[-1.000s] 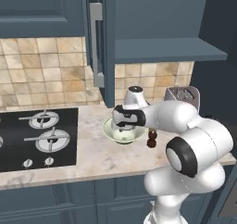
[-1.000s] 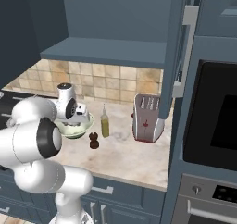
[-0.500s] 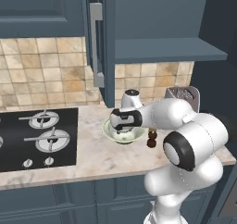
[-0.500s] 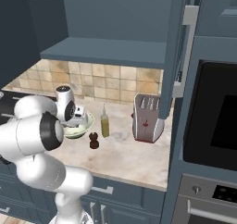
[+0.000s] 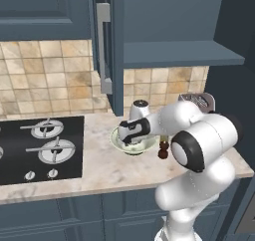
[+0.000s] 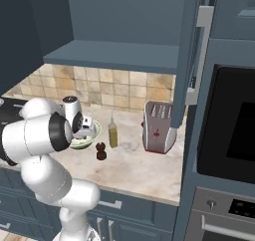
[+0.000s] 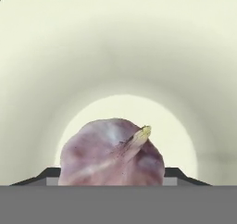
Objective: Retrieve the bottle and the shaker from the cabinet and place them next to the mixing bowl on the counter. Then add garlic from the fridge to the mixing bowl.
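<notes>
The gripper [image 5: 128, 135] has dipped lower into the bowl [image 5: 118, 140] at frame centre since a moment ago, clenched on the garlic [image 7: 112, 152] just above the bowl's floor. Release looks next; bottle [image 6: 113, 134] and shaker [image 6: 101, 151] already stand beside it on the counter [image 6: 144, 168].

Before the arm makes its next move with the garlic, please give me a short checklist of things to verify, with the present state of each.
1. Garlic is over the inside of the mixing bowl: ok.
2. End effector sits at the bowl, low over it: ok.
3. Garlic is already released: not yet; it is still held between the finger tips in the hand view.
4. Bottle stands upright on the counter beside the bowl: ok.
5. Shaker stands upright near the bowl: ok.
</notes>
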